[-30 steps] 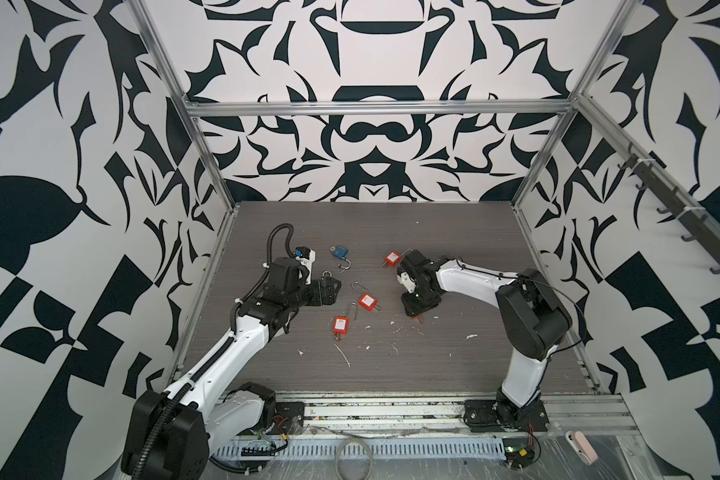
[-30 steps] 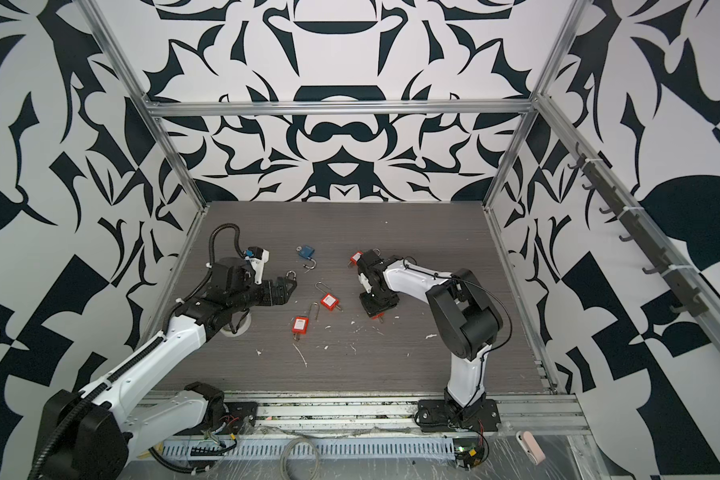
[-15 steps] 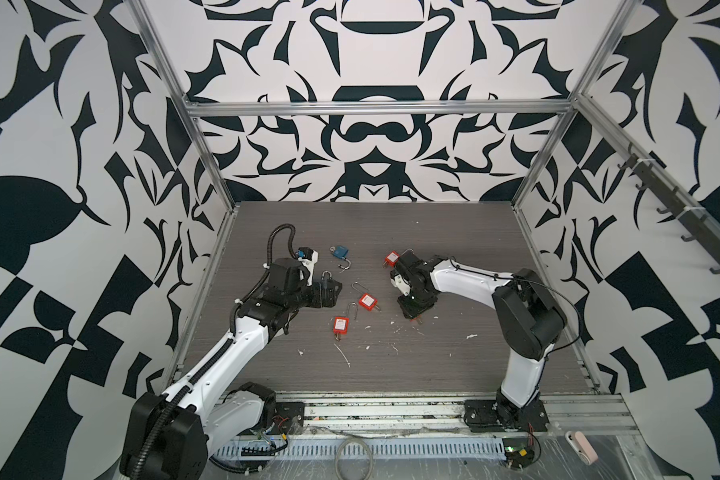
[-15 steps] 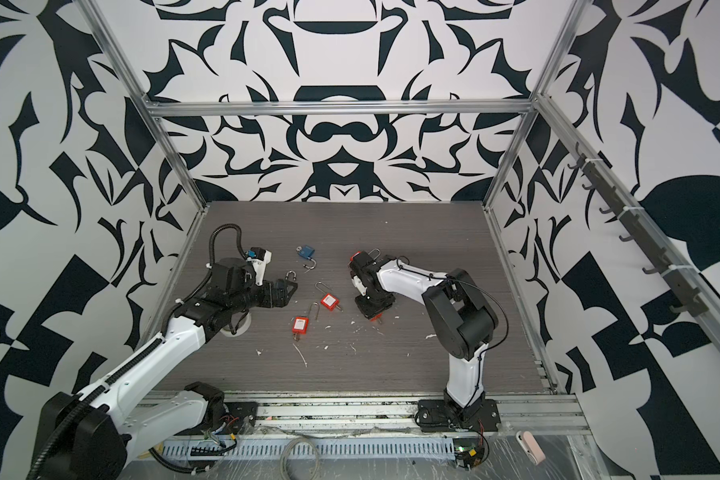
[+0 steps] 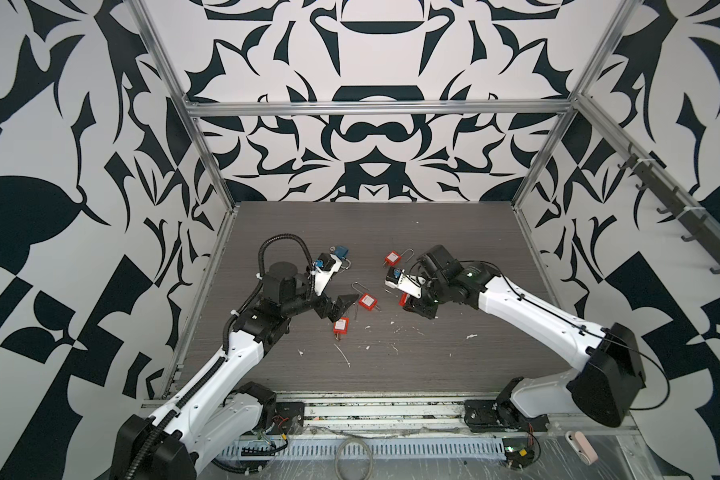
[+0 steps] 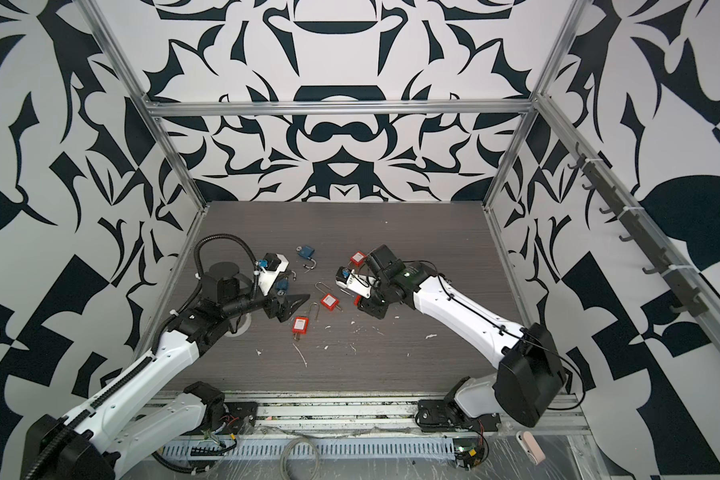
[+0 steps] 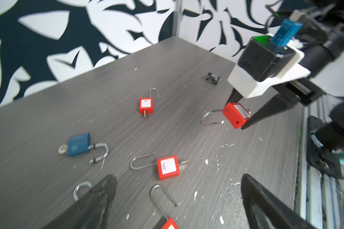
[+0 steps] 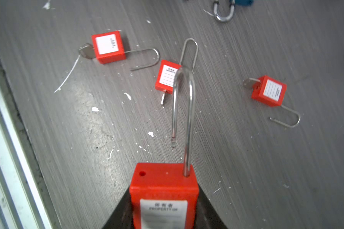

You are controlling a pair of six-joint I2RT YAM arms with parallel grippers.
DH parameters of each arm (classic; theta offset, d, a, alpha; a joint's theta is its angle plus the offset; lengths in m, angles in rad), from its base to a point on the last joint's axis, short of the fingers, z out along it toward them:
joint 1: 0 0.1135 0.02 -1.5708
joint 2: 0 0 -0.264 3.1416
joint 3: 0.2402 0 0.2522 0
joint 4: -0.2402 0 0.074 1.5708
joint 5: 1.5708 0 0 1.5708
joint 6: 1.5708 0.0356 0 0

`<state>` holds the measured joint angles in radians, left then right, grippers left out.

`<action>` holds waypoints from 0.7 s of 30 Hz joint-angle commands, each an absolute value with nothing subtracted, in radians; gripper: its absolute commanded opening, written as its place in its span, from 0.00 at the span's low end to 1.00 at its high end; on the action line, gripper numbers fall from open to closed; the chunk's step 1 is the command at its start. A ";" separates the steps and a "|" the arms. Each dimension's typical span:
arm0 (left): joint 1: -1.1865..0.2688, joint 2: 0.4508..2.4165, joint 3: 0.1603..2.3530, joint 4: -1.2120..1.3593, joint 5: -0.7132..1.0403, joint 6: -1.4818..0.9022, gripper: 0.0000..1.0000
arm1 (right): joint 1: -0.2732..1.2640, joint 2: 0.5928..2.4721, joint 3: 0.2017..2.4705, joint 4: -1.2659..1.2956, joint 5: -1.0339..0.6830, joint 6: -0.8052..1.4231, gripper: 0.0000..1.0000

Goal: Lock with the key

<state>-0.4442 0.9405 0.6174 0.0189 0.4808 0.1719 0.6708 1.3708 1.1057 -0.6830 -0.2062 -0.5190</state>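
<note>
Right gripper (image 5: 410, 302) clamped on red padlock (image 8: 164, 184), low over table (image 5: 454, 232) right of centre; shackle (image 8: 184, 111) open, key not visible. Left gripper (image 5: 342, 309) wide, empty, above loose red padlocks (image 7: 168, 167) at 9 o'clock from the right gripper. Next, likely: left presses shackle home, then the key gets turned. Bare table toward 12 and 3, front rail (image 5: 391, 402) at 6.

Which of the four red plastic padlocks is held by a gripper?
The red plastic padlock clamped in the right gripper; the other three red padlocks lie loose on the grey table.
</note>
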 commanded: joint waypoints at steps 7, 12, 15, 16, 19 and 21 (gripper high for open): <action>-0.457 0.971 0.662 -0.004 0.841 0.496 0.89 | 0.675 1.288 1.137 -0.723 -0.386 -0.718 0.29; -0.474 1.030 0.687 0.020 0.917 0.511 0.72 | 0.680 1.282 1.145 -0.743 -0.370 -0.744 0.28; -0.504 1.068 0.715 0.006 0.920 0.516 0.66 | 0.689 1.292 1.159 -0.768 -0.365 -0.750 0.28; -0.516 1.081 0.722 0.006 0.917 0.517 0.63 | 0.693 1.294 1.163 -0.773 -0.366 -0.753 0.28; -0.545 1.114 0.740 -0.004 0.894 0.520 0.58 | 0.704 1.294 1.159 -0.770 -0.365 -0.759 0.28; -0.561 1.130 0.744 -0.004 0.874 0.520 0.57 | 0.707 1.293 1.152 -0.754 -0.361 -0.759 0.28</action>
<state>-0.5411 1.1141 0.7177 0.0177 0.8680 0.4988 0.6979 1.3041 1.1152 -0.7609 -0.3408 -0.7425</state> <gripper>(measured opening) 0.574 0.419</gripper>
